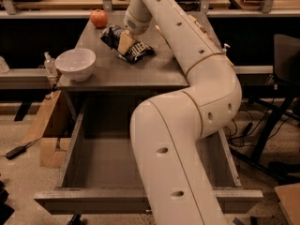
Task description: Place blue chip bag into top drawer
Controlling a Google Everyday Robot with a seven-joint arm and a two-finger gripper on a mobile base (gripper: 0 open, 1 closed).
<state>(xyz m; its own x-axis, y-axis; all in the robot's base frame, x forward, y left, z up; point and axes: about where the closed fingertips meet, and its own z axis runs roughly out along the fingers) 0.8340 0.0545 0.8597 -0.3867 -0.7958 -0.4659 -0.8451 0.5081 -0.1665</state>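
The top drawer (pixel 70 149) stands pulled out across the bottom of the frame, its flat front panel nearest. Its grey floor and left wall show, while the robot's cream arm (pixel 187 125) rises in front of its right part and bends back up toward the top centre.

Above the drawer is the grey table top (pixel 150 76). At its left front corner sits a white bowl (pixel 75 63), upright with its mouth up and its pale inside and white outer wall showing. Just left of the bowl, off the table, stands a small clear bottle (pixel 48 62).

Farther back, upper centre, the blue chip bag (pixel 140 51) lies flat on the table top, outside the drawer. Its long axis runs from upper left to lower right. It is dark navy and crumpled, with white lettering toward the lower-right end.

The gripper (pixel 125 42) is down on the middle of the bag, touching it. Whether it is grasping the bag or loose I cannot tell.

Beyond the bag, at the table's back left corner, sits a red apple (pixel 98 18), apart from the bag.
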